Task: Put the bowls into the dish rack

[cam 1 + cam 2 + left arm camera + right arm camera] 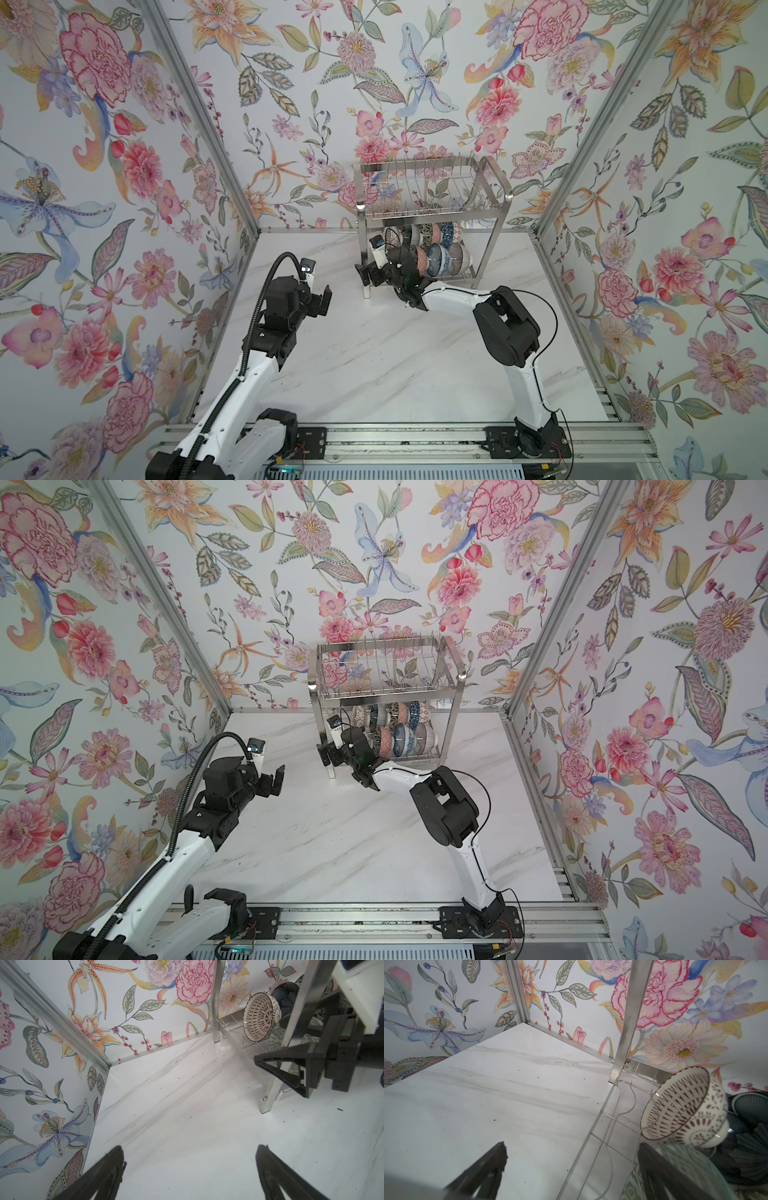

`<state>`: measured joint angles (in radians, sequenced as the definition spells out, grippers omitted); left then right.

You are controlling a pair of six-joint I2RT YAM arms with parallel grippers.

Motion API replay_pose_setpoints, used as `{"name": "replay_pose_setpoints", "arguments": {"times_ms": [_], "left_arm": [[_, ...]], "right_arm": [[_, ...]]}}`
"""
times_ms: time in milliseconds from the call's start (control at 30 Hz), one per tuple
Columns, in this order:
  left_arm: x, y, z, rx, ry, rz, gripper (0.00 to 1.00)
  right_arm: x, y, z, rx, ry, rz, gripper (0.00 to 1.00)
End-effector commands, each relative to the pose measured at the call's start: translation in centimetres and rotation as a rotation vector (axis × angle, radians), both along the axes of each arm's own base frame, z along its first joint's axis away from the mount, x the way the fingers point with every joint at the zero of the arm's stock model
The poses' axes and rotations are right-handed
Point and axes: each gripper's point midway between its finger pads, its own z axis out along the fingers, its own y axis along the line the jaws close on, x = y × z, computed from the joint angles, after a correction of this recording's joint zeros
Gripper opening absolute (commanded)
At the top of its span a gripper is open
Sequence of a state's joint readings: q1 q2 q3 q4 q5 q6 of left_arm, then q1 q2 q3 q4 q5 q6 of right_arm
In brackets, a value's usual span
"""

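Note:
The dish rack [432,195] [386,671] stands at the back of the table in both top views. Several patterned bowls [440,257] [399,737] stand on edge in two rows on its lower tier; its upper tier holds none. My right gripper [368,272] [328,754] [573,1145] is open at the rack's front left leg. It straddles the lower tier's end: one finger over the table, the other inside beside a green geometric bowl [683,1159]. A brown-and-white bowl [683,1105] [261,1016] leans just beyond. My left gripper [323,300] [274,781] [190,1147] is open, empty, left of the rack.
Flowered walls with aluminium posts [199,116] enclose the white marble table [374,365] on three sides. The rack's steel leg [270,1095] stands next to my right gripper. A metal rail [415,440] with both arm bases runs along the front edge.

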<state>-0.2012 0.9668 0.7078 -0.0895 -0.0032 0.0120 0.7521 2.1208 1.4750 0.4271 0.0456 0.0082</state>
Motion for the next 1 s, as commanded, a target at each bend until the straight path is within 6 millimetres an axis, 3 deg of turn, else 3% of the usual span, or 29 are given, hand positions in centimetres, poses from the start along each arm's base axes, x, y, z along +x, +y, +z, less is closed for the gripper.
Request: {"name": "replay_pose_setpoints", "arguments": {"times_ms": [0, 267, 400, 500, 633, 767, 867, 967], "left_arm": [[-0.2, 0.1, -0.4, 0.005, 0.014, -0.008, 0.99], [-0.3, -0.1, -0.2, -0.007, 0.009, -0.014, 1.0], [-0.4, -0.1, -0.1, -0.013, 0.003, -0.014, 0.99], [-0.4, -0.1, 0.1, -0.021, -0.014, -0.013, 0.99], [-0.5, 0.5, 0.7, -0.015, -0.038, 0.02, 0.99], [0.0, 1.9, 1.4, 0.017, -0.056, 0.098, 0.99], [0.5, 2.4, 2.0, -0.01, -0.109, 0.145, 0.99], [0.6, 3.1, 1.3, -0.067, -0.185, 0.206, 0.99]], "right_arm": [[0.2, -3.8, 5.4, 0.035, -0.106, -0.091, 0.99], [-3.4, -8.1, 8.5, 0.033, -0.143, -0.095, 0.99], [-5.8, -11.2, 8.8, -0.02, -0.158, -0.1, 0.99], [-7.6, -15.3, 8.5, -0.068, -0.177, -0.139, 0.99], [-8.3, -24.4, 7.4, -0.117, -0.179, -0.313, 0.99], [-9.4, -31.4, 5.4, -0.147, -0.179, -0.48, 0.99], [-9.9, -35.2, 3.1, -0.127, -0.161, -0.582, 0.99], [-10.2, -37.6, 0.9, -0.119, -0.164, -0.663, 0.99]]}}
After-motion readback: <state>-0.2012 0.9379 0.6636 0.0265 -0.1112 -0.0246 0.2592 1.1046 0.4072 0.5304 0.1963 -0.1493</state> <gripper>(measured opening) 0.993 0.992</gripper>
